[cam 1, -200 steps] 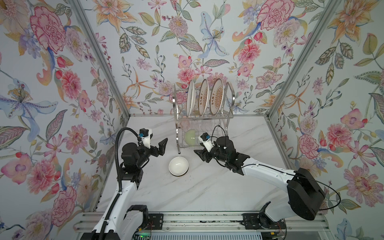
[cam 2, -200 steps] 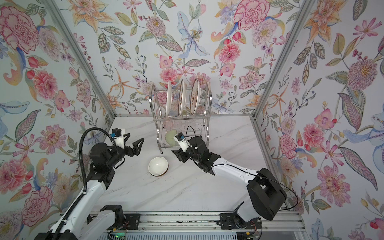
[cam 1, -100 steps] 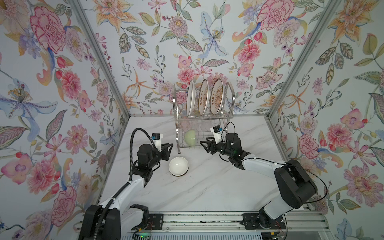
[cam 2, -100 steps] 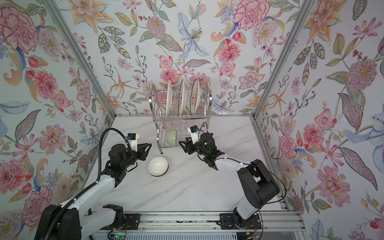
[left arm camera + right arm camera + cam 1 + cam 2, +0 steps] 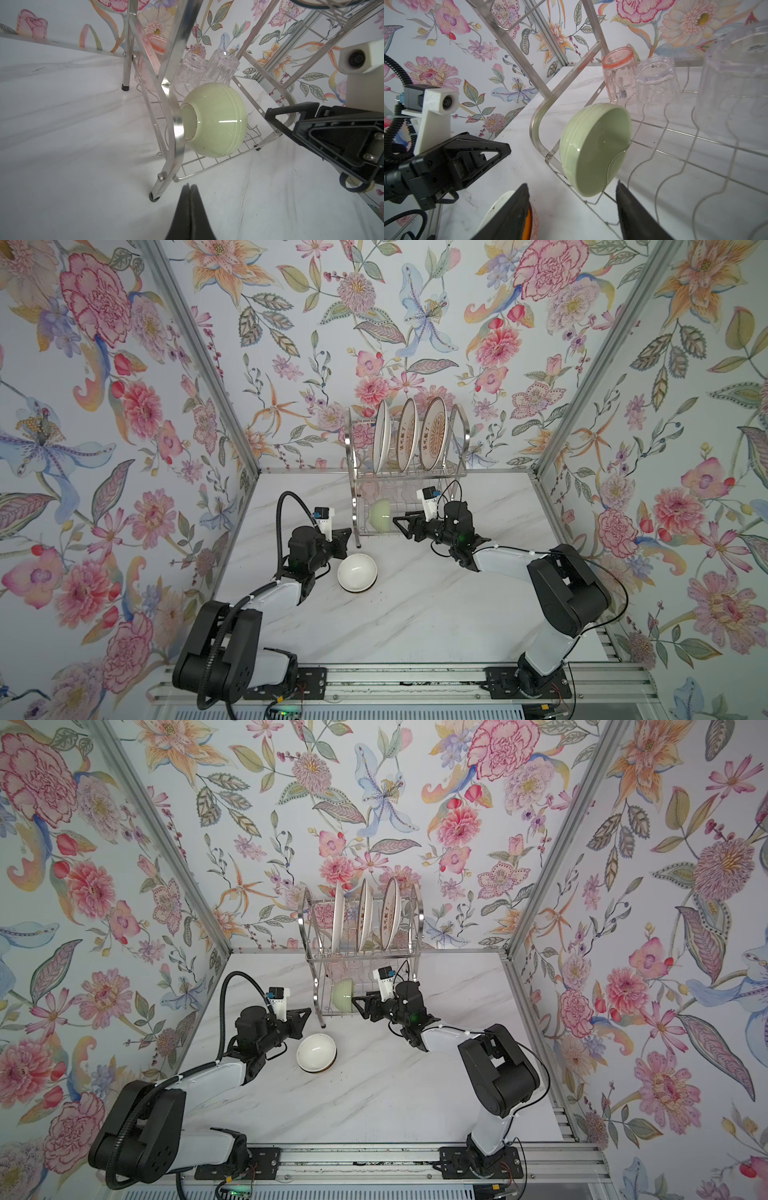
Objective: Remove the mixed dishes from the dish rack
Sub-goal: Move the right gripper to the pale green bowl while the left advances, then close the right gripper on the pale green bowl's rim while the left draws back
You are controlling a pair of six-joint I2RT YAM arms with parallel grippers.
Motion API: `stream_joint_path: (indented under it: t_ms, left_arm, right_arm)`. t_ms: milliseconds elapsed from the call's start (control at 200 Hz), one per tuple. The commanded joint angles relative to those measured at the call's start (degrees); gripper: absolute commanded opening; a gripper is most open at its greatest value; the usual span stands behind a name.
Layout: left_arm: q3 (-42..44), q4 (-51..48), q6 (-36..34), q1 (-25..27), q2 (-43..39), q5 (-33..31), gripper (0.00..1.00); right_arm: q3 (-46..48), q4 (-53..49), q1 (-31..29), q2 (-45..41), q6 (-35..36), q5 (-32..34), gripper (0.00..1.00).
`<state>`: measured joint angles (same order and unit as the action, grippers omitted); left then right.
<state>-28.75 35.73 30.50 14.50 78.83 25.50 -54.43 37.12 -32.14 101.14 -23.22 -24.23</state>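
The dish rack (image 5: 455, 466) (image 5: 415, 952) stands at the back of the table. Three white plates (image 5: 407, 435) (image 5: 363, 915) stand upright on its upper tier. On the lower tier a green bowl (image 5: 380, 514) (image 5: 343, 993) (image 5: 214, 120) (image 5: 593, 149) rests on its side, with a pink cup (image 5: 618, 76) and clear cups (image 5: 656, 81) (image 5: 222, 66) behind it. My right gripper (image 5: 402, 527) (image 5: 359, 1008) (image 5: 571, 185) is open, its fingers just short of the green bowl's rim. My left gripper (image 5: 350, 529) (image 5: 309, 1009) (image 5: 190, 186) is shut and empty by the rack's front left leg.
A bowl, white inside (image 5: 357, 572) (image 5: 316, 1052) and orange-and-pink outside (image 5: 500, 207), sits upright on the marble table (image 5: 415, 614) between the arms. Floral walls close in the left, back and right sides. A large clear cup (image 5: 735, 93) stands on the lower tier.
My left gripper has shut and moved from beside the white bowl to the rack's front leg. My right gripper has swung up to the lower tier, now facing the green bowl, jaws slightly wider.
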Motion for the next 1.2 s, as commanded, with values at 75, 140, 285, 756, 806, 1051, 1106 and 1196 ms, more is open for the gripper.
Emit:
stream_joint_path:
  t_ms: [75, 140, 285, 756, 806, 1051, 1106, 1196]
  left_arm:
    - [-1.85, 7.27, 2.0, 0.95, 3.6, 0.94, 0.0]
    - [-1.76, 7.94, 2.11, 1.12, 4.51, -0.39, 0.0]
    - [-2.56, 8.84, 2.11, 1.14, 7.25, 0.72, 0.0]
    - [-6.39, 10.57, 3.38, 0.79, 16.9, 0.37, 0.0]
    - [-6.48, 11.31, 3.46, 0.72, 17.19, 0.23, 0.0]
    - [-7.89, 11.2, 1.95, 0.02, 18.03, 0.0, 0.0]
    - [-8.47, 11.18, 1.76, -0.3, 18.69, 0.37, 0.0]
    - [-9.77, 10.35, 1.29, -0.61, 19.65, 1.16, 0.0]
  right_arm:
    - [-2.84, 0.49, 0.41, 2.77, -1.68, -1.91, 0.67]
    - [-3.49, 0.75, 0.48, 3.87, -2.24, -2.2, 0.67]
    - [-4.8, 1.05, 0.56, 5.67, -3.15, -4.4, 0.66]
    - [-7.59, 3.75, 0.59, 11.41, -7.28, -7.22, 0.61]
    - [-7.87, 3.98, 0.59, 11.9, -7.37, -7.31, 0.61]
    - [-10.33, 4.8, 0.76, 14.33, -7.77, -8.07, 0.61]
    - [-11.11, 4.89, 0.76, 15.15, -7.98, -8.25, 0.61]
    - [-12.56, 5.02, 0.76, 16.2, -8.48, -8.77, 0.61]
